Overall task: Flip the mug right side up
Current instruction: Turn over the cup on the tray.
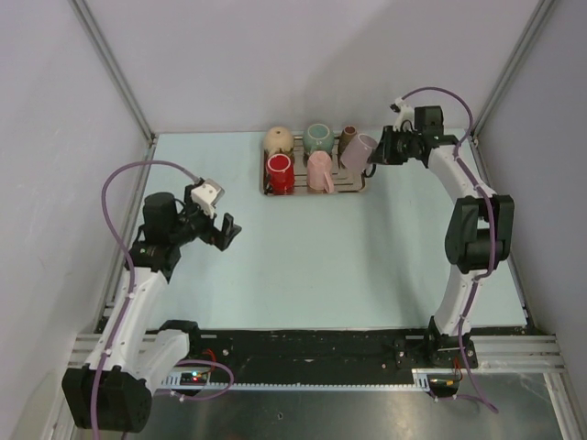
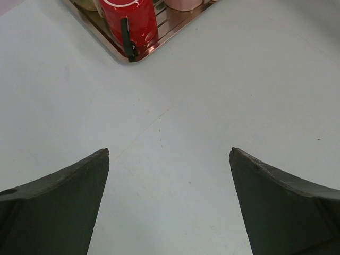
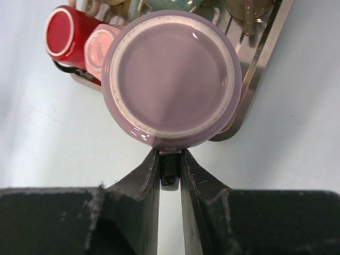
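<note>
Right hand, upper right, pinched narrow on the handle of the lilac mug at the tray end; left hand, middle left, spread wide, empty, above the counter.

Six mugs are in view: one lilac mug, one red mug, one pink mug, one teal mug, one beige mug and one dark brown mug, the last partly hidden. One metal tray lies on the far part of the single worktop. Two arms rise from the near edge, one left and one right, and each carries one tool: the left tool and the right tool.
</note>
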Controlling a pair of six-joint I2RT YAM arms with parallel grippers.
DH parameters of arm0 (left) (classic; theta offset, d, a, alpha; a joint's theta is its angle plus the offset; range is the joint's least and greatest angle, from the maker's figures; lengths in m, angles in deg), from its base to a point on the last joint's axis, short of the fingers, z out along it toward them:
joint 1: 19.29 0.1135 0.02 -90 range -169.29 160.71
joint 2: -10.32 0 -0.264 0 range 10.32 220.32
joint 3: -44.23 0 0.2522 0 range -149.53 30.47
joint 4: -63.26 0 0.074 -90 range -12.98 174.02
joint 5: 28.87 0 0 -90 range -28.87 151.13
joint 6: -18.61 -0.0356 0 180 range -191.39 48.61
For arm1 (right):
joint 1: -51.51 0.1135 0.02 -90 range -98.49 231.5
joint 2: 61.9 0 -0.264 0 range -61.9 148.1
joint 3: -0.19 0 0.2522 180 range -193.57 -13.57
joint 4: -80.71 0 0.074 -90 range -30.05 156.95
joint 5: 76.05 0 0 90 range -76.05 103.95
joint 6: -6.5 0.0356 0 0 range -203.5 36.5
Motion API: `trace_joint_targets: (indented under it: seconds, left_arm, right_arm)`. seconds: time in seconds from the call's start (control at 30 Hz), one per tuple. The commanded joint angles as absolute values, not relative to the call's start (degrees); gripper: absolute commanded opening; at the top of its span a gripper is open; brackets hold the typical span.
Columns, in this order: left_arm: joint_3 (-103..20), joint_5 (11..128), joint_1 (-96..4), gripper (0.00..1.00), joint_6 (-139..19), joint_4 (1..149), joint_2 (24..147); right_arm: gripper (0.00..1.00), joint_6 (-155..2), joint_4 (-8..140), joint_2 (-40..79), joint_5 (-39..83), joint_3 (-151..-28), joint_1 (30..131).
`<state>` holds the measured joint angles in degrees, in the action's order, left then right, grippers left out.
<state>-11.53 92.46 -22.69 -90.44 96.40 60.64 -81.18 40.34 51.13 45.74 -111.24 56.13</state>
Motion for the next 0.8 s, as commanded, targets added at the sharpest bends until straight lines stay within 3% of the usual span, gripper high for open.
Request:
trace_joint_targets:
  seconds: [0.0, 0.4, 0.77]
  left_arm:
    - [-15.0, 93.0, -23.4, 0.98, -90.6, 94.6, 62.8]
    - [-26.2, 91.5, -29.7, 0.98, -87.7, 94.7, 73.4]
    - [-43.3, 105.7, -37.7, 0.98, -71.5, 94.6, 90.5]
  right_arm:
    - [0.0, -74.8, 49.6, 43.5, 52.8, -109.3, 55.4]
    - [0.0, -61.1, 61.9, 36.0, 62.5, -100.1, 53.0]
    - [0.0, -52.4, 71.9, 29.1, 65.8, -93.0, 52.1]
